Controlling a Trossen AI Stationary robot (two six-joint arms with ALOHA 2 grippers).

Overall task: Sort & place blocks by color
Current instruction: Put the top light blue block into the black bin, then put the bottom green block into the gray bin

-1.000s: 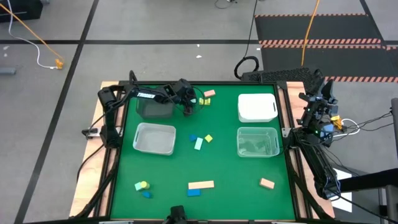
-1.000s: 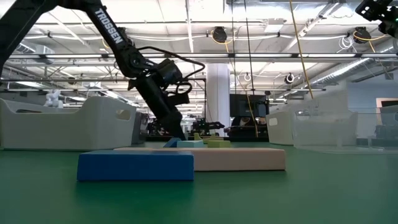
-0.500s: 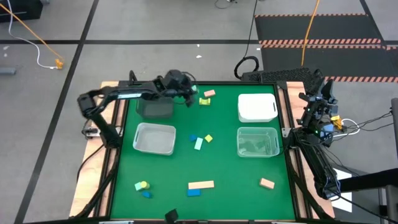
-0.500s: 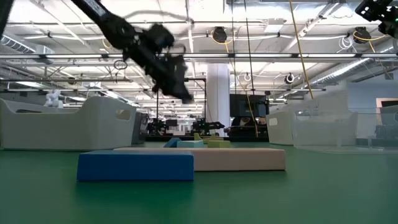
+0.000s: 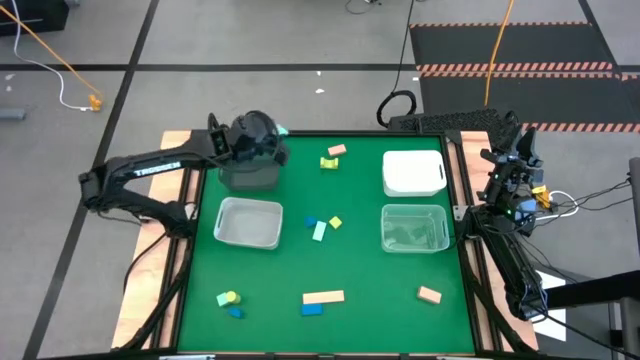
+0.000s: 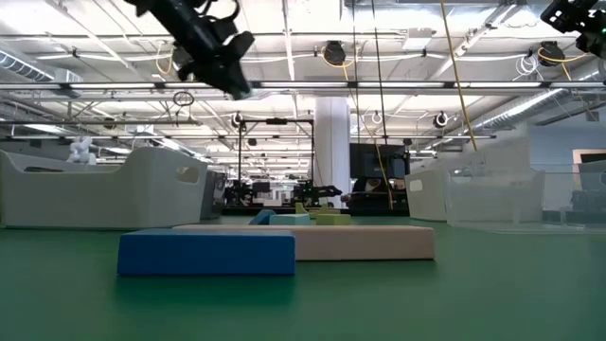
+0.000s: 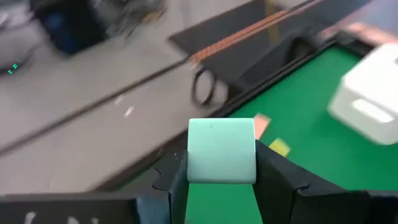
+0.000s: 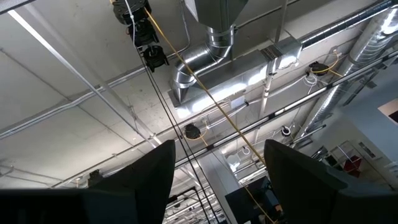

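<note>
Looking down from the high view, you have the left gripper (image 5: 262, 143) raised over the dark grey bin (image 5: 248, 176) at the far left of the green table (image 5: 360, 250), with a sliver of mint showing at its far side. The right gripper (image 5: 512, 160) is parked off the table's right edge. Loose blocks remain: a tan-orange block (image 5: 336, 150) beside a yellow-green one (image 5: 328, 162) at the far middle, a small cluster (image 5: 320, 226) at centre, and a tan-orange bar (image 5: 323, 297) with a blue bar (image 5: 312, 309) near the front edge. The white bin (image 5: 413, 172) is opaque and round-cornered; the one clear bin looks thin-walled and glossy.

From the low view, the left gripper (image 6: 232, 64) hangs high above the table; the blue bar (image 6: 206, 253) is a matte, square-edged slab.

In the left wrist view, the fingers (image 7: 277, 180) are clamped on the mint green block (image 7: 221, 152), a smooth, matte cube with softened corners, held squarely between the pads.

In the right wrist view, the right gripper's fingers (image 8: 298, 162) stand well apart, holding nothing, pointed at the ceiling.

Risk (a judgement only): a release off-centre over the bin could strike the rim and bounce the light cube onto the table. A smooth-faced cube may also slip if the grip is shallow.
</note>
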